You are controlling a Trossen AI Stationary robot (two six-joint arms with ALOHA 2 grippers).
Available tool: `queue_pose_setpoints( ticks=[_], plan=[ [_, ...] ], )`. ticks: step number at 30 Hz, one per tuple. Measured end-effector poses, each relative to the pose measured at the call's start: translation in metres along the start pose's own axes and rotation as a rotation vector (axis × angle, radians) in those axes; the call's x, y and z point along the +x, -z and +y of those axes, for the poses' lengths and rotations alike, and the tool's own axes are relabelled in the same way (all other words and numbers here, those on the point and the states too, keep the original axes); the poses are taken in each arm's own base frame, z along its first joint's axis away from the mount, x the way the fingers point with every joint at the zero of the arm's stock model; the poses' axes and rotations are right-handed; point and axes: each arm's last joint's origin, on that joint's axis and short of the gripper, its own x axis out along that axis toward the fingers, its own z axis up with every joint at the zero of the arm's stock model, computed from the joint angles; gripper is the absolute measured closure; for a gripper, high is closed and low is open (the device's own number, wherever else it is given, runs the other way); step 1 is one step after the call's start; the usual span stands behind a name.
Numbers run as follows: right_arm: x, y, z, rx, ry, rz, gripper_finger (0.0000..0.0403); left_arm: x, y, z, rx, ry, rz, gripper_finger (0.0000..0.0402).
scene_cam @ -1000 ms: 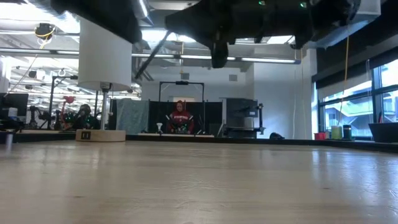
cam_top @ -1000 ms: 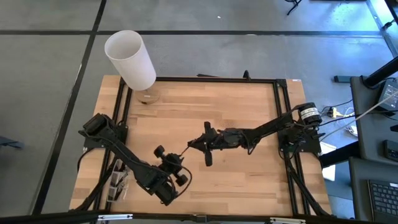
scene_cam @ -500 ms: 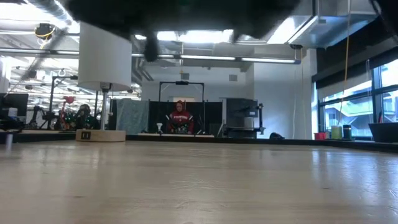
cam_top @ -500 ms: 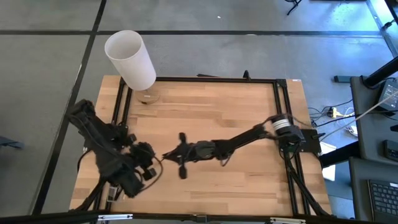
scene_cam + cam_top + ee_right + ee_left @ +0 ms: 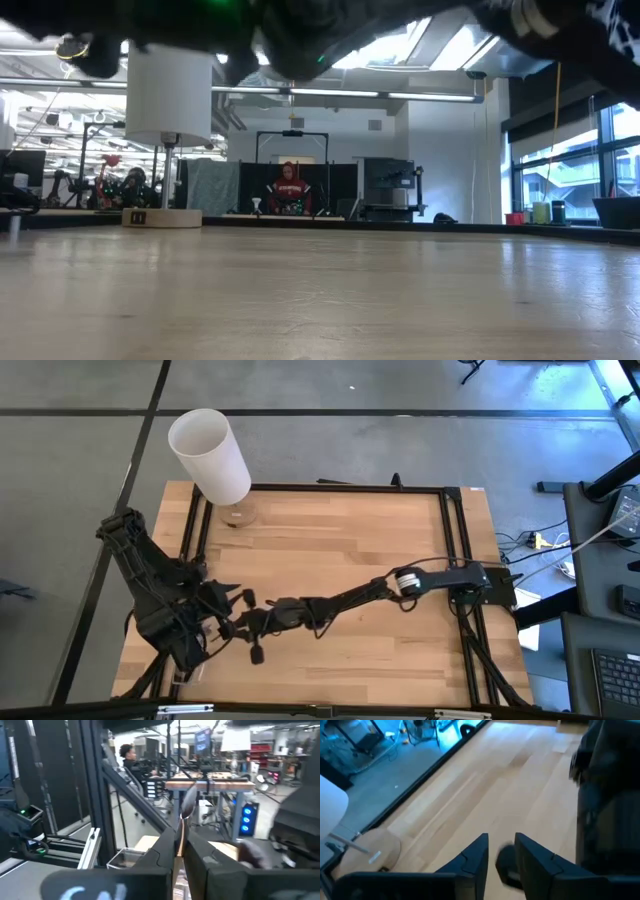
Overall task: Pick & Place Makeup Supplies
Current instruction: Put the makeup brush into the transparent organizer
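High view: right claw (image 5: 243, 626) pinching brush (image 5: 187, 806) near table (image 5: 400, 530) left edge; left claw (image 5: 501, 851) spread.

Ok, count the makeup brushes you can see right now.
1 for certain: a makeup brush clamped upright in the right gripper. Others may lie hidden near the table's front-left corner.

Both arms crowd the table's (image 5: 400, 530) front-left; its remaining surface lies open.

Low view: both arms are blurred dark shapes cut off at the top edge. High view: left gripper (image 5: 222, 622) and right gripper (image 5: 250, 632) overlap, fingertips too small to separate; possibly touching.
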Motion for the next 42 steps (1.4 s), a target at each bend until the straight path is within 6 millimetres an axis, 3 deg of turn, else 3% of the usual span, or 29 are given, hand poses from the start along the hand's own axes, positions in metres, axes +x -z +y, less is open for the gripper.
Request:
queue_pose_setpoints(
  ticks=[8,16,28,37,42],
  plan=[
    [0.014,0.029,-0.001,-0.043,-0.052,-0.043,0.0375,0.004,0.011,0.001,0.000,-0.012,-0.044,0.0330],
    [0.012,0.025,-0.012,-0.069,-0.054,-0.120,0.0371,0.008,0.018,0.002,-0.012,-0.029,-0.038,0.0335],
    [0.012,0.028,-0.035,-0.084,-0.110,-0.098,0.0370,0.012,0.013,0.003,0.044,-0.046,-0.110,0.0339],
    [0.012,0.028,-0.022,-0.024,-0.175,-0.089,0.0374,0.012,0.020,0.005,-0.060,-0.066,0.198,0.0339],
    [0.012,0.018,-0.018,0.025,-0.273,-0.084,0.0372,0.004,0.012,0.003,-0.097,-0.036,0.257,0.0339]
  ],
)
